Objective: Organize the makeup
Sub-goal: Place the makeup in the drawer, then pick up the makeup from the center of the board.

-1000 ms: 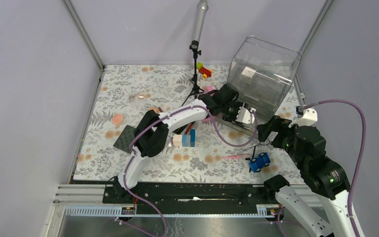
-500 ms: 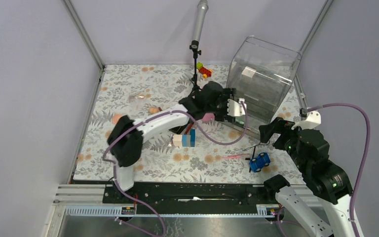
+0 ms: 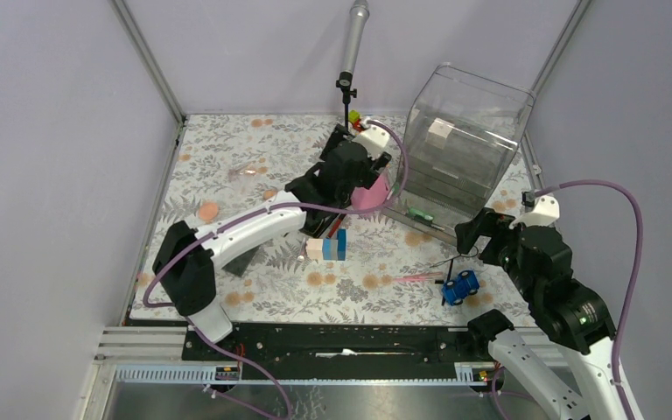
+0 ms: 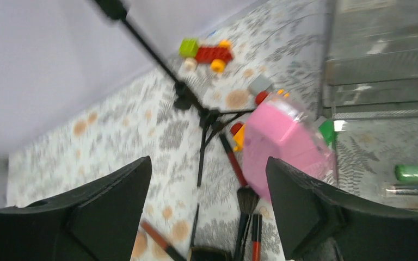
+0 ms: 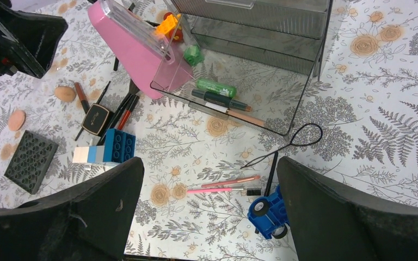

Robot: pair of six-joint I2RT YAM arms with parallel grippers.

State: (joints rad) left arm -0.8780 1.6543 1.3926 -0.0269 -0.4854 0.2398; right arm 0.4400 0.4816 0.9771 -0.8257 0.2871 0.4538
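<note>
Top external view: pale walls close in the floral table (image 3: 227, 149) on three sides. The left claw (image 3: 369, 142) sits deep near the back wall, and the right claw (image 3: 474, 233) hangs over the near right part. Both are spread wide and hold nothing.

The clear drawer organizer (image 3: 468, 131) fills the corner just right of the left claw. Its pulled-out tray (image 5: 272, 103) lies ahead of the right claw, with the green tube (image 5: 216, 87) and two slim sticks resting inside.

A pink tapered container (image 4: 283, 144) leans against that tray, under the left claw's right finger. The microphone stand (image 4: 201, 117) has its tripod feet planted between the left claw's fingers, so room there is tight. Bare cloth opens out to that claw's left.

Left of the right claw lie a dark studded plate (image 5: 31, 160), a row of toy blocks (image 5: 117, 147), the black compact (image 5: 95, 118), brushes (image 5: 125, 106) and peach sponges (image 5: 15, 119). Below it are pink pencils (image 5: 223, 185) and, just beside them, a blue toy car (image 5: 266, 215).
</note>
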